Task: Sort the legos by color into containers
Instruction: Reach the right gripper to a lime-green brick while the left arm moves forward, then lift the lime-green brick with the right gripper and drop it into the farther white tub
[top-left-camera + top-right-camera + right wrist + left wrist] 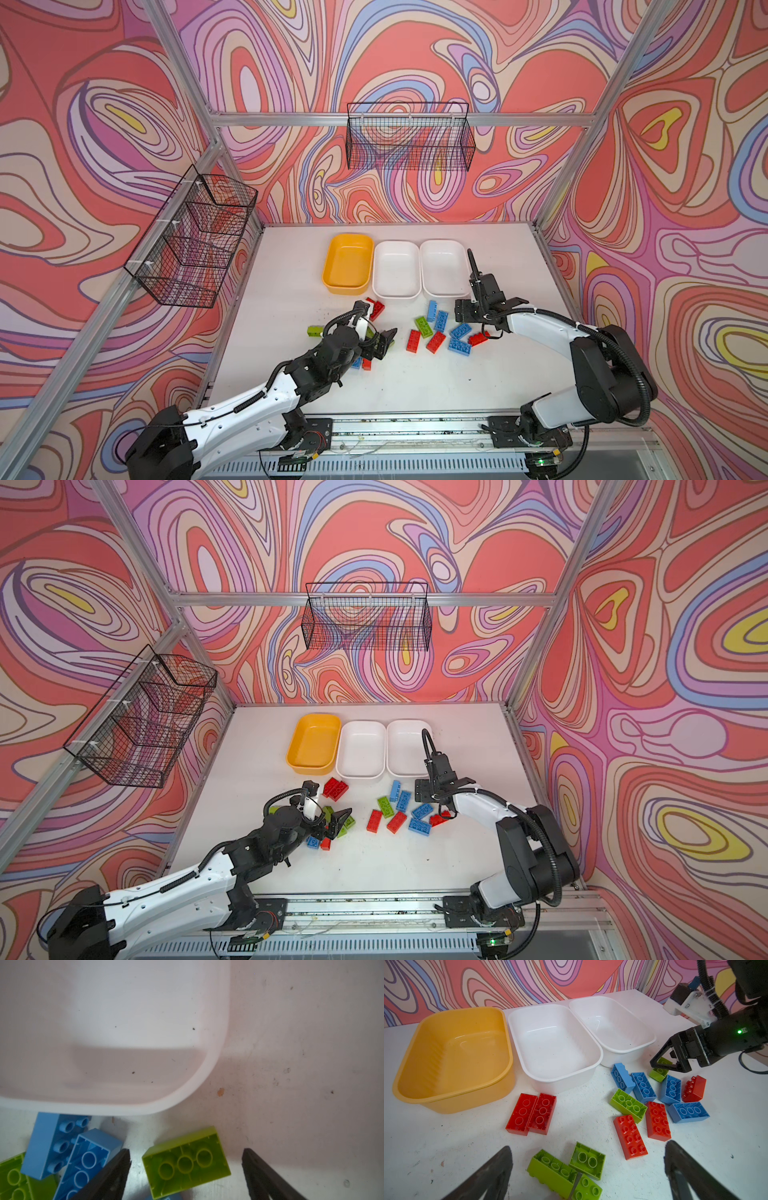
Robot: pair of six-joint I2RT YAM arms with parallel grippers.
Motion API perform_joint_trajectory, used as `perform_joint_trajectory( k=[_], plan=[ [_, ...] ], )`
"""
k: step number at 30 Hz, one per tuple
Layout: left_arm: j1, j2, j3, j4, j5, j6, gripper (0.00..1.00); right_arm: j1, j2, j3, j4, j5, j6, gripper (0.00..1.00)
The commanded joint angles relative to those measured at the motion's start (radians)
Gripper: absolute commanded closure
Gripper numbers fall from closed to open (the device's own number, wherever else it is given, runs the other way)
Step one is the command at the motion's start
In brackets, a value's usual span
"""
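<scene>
On the desk [415,386], three containers [396,270] stand side by side; the legos [435,343] lie scattered before the containers.

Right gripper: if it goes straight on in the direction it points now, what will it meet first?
Probably the upside-down lime green brick, which lies between the open jaws of the right gripper; under it is the table. How high the gripper hangs is unclear.

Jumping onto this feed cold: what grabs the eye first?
Three empty containers line the table's far side: a yellow-orange tub and two white tubs. Red, blue and lime legos lie scattered before them, none sorted. Both claws stand open: the right claw straddles a lime brick, the left claw hangs over other lime bricks.
</scene>
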Motion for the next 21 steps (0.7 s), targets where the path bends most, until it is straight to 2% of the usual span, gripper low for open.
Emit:
perform_joint_trajectory(
  k=[1, 16, 21],
  plan=[
    [-0.004, 0.005, -0.023, 0.016, -0.013, 0.01, 0.0, 0.013, 0.038, 0.038, -0.02, -0.017, -0.006, 0.11],
    [-0.005, -0.008, -0.024, -0.003, -0.018, 0.033, 0.0, 0.075, 0.108, 0.057, -0.083, 0.009, 0.001, 0.17],
    [-0.005, -0.019, -0.022, -0.015, -0.022, 0.035, 0.0, 0.074, 0.119, 0.059, -0.088, 0.033, 0.0, 0.3]
  ],
)
